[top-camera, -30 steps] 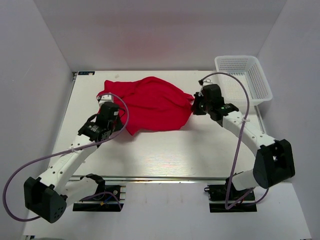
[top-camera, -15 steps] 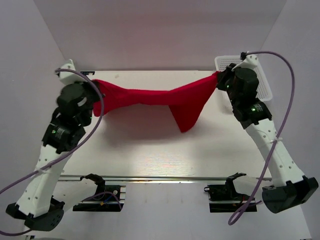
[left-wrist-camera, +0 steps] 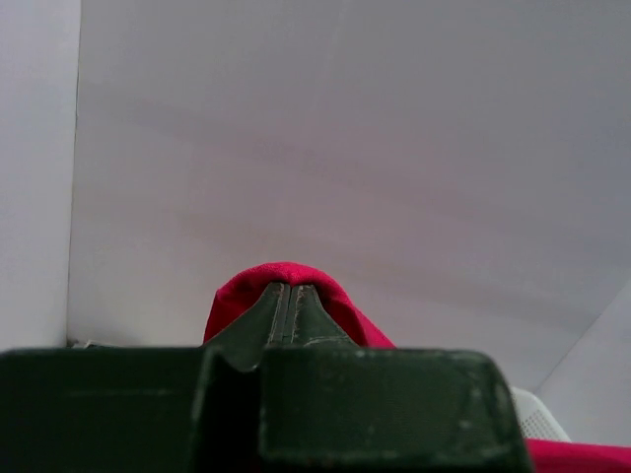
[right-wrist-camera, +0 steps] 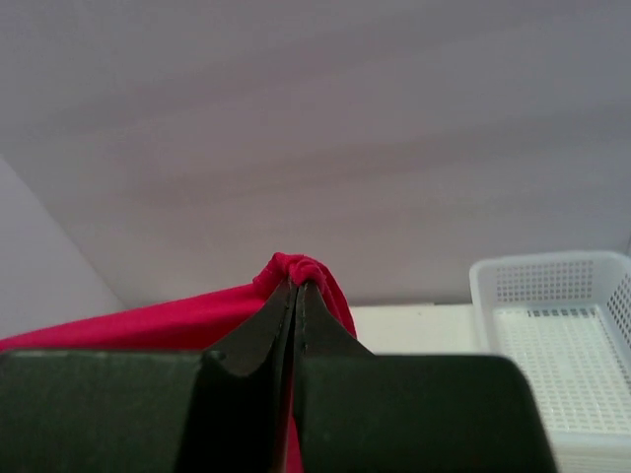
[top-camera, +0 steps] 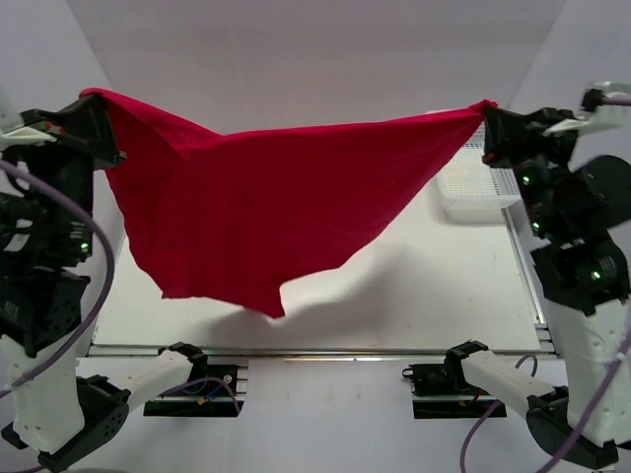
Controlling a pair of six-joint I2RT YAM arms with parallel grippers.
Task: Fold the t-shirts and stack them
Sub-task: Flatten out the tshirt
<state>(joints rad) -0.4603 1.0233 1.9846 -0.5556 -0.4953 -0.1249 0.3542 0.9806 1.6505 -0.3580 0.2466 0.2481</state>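
- Left gripper (top-camera: 96, 99) and right gripper (top-camera: 487, 108) each clamped on a t-shirt (top-camera: 266, 197) corner; cloth sags between them.
- Thin pinch: a jerk could free it.
- Basket (top-camera: 478, 194) below right gripper may snag the hem.

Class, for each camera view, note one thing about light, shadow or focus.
Top external: the bright red thin-fabric t-shirt throws a soft shadow on the white table beneath; left wrist: flat, even light on the pale wall, no glare; right wrist: the white plastic mesh basket shows crisp holes.
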